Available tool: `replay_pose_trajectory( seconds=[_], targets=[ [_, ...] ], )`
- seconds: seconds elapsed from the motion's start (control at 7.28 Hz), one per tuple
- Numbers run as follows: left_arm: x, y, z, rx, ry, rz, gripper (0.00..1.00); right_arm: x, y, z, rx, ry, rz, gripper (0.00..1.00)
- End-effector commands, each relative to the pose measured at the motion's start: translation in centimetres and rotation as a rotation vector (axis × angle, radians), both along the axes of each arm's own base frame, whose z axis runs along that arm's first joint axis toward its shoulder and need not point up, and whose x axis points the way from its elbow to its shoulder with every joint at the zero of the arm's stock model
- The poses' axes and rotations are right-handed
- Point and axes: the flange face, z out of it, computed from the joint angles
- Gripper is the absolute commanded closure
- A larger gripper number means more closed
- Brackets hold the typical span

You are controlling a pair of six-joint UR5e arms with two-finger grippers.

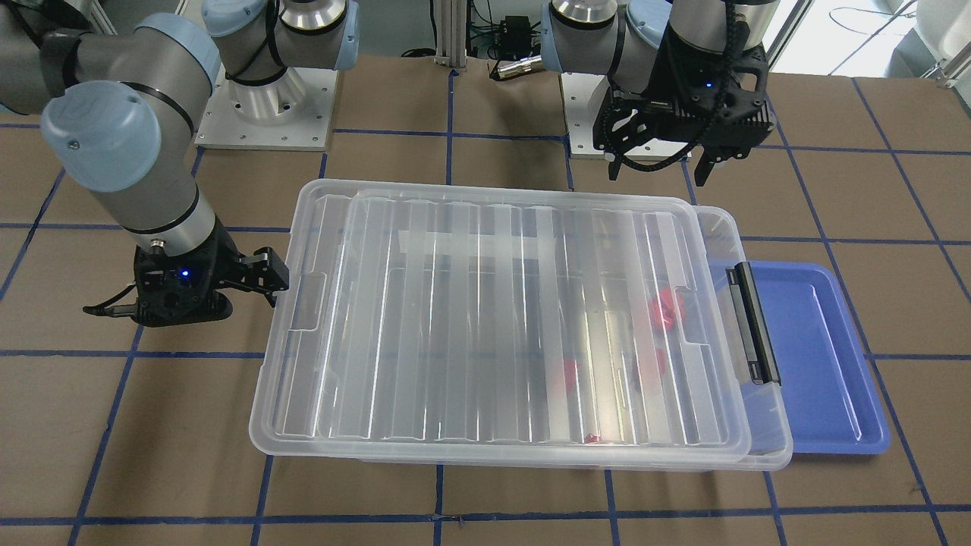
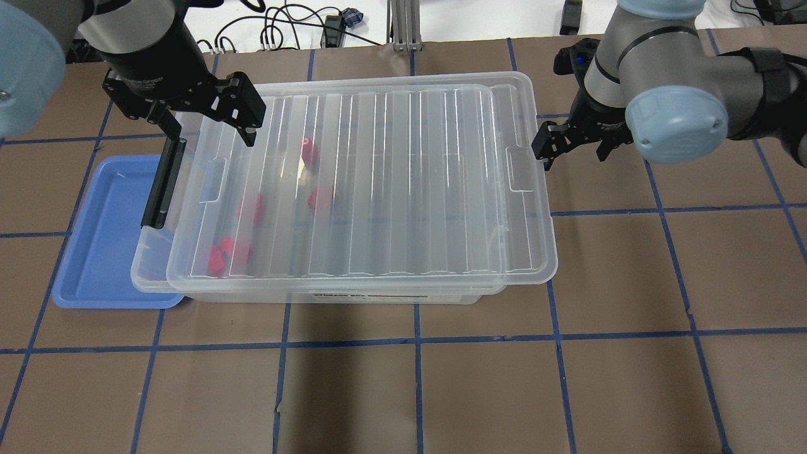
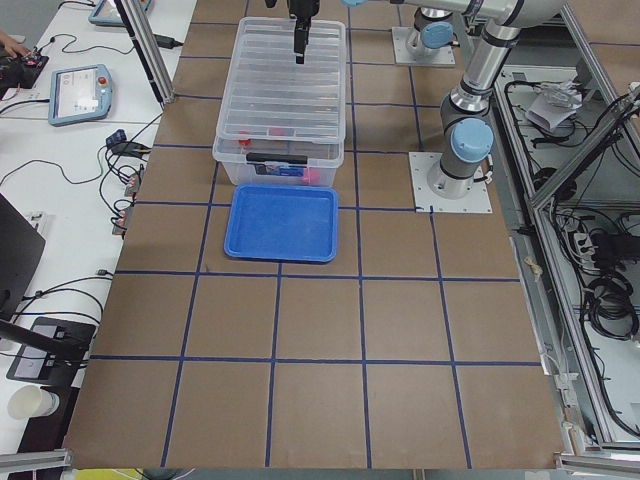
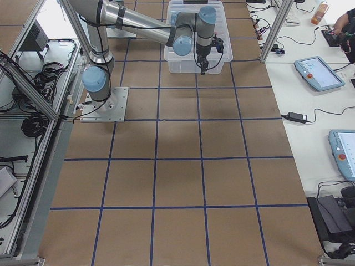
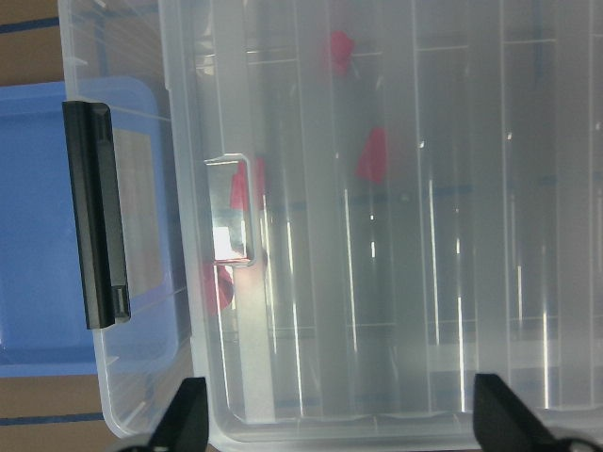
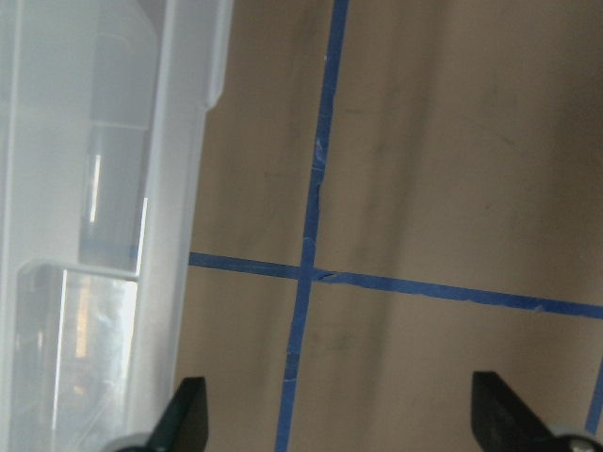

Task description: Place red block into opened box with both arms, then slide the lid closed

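Observation:
The clear box (image 2: 146, 277) stands mid-table with its black bar (image 2: 162, 183) at my left end. The ribbed lid (image 2: 403, 183) lies on top, shifted toward my right, which leaves a narrow strip uncovered by the bar. Through the lid I see blurred red pieces, among them a small red block (image 2: 308, 149) and a bigger clump (image 2: 227, 252). My left gripper (image 2: 211, 135) hangs open above the bar end and holds nothing. Just off the box's other end, beside the lid's notch (image 2: 520, 169), my right gripper (image 2: 572, 152) is open and low.
A flat blue tray (image 2: 94, 239) lies against the bar end of the box and partly under it. Brown table (image 2: 441, 391) with blue tape lines surrounds the box. Cables and a post sit along the far edge.

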Motion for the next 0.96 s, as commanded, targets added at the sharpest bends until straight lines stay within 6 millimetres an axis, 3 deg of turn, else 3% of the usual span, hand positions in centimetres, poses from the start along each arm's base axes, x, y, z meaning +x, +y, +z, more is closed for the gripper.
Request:
replay_pose_trajectory(
  seconds=[0.0,0.14,0.27,0.41,0.69,0.82],
  targets=[
    [0.8,-0.3,0.0,0.002,0.051,-0.004,0.00,3.1,0.2,0.5,-0.023,-0.001,-0.004,0.00],
    [3.8,-1.3,-0.2,0.007,0.036,0.052,0.00,3.2,0.3,0.4,-0.020,0.004,-0.001,0.00],
    [4.0,-2.1,-0.7,0.015,0.038,0.074,0.00,2.9,-0.2,0.6,-0.025,0.006,0.005,0.00],
    [4.3,-2.7,-1.3,0.024,0.037,0.082,0.00,2.4,-0.4,2.1,-0.029,0.009,0.001,0.00],
    [4.2,-3.3,-1.8,0.029,0.040,0.082,0.00,3.1,0.9,12.1,-0.017,0.007,-0.004,0.00],
    [4.2,-3.1,-1.5,0.025,0.038,0.080,0.00,3.8,1.4,16.2,0.009,0.009,-0.025,0.00]
  ],
)
